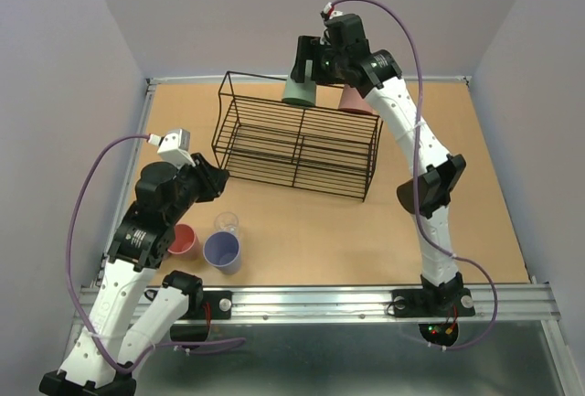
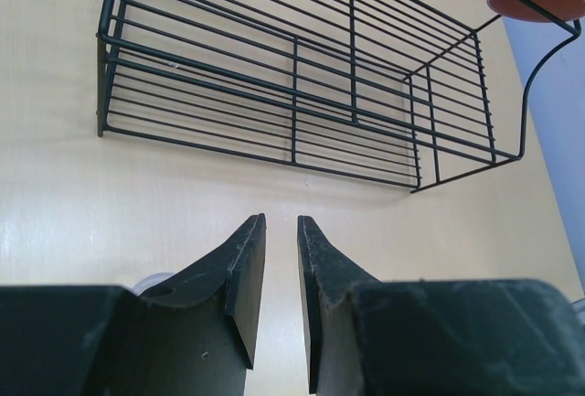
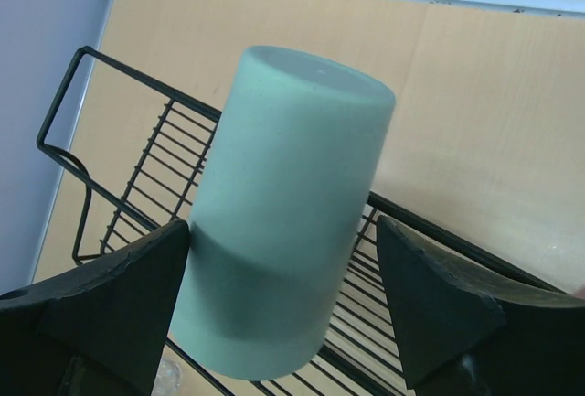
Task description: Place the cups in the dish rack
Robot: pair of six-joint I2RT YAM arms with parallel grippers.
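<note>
At the far edge of the rack [image 1: 297, 144] the sage-green cup [image 3: 283, 222] sits upside down, smooth, tapered and handleless; the right gripper [image 3: 283, 231] straddles it, fingers spread wide; the left gripper [image 2: 281, 222] hangs empty, fingers barely parted.

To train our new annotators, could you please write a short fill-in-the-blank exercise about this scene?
1. The cup between the right fingers is ____ in colour.
2. It is turned upside ____ at the dish rack.
3. The left fingers hold ____.
4. The small cup beside the purple cup is ____, not coloured.
Missing words: green, down, nothing, clear.
</note>
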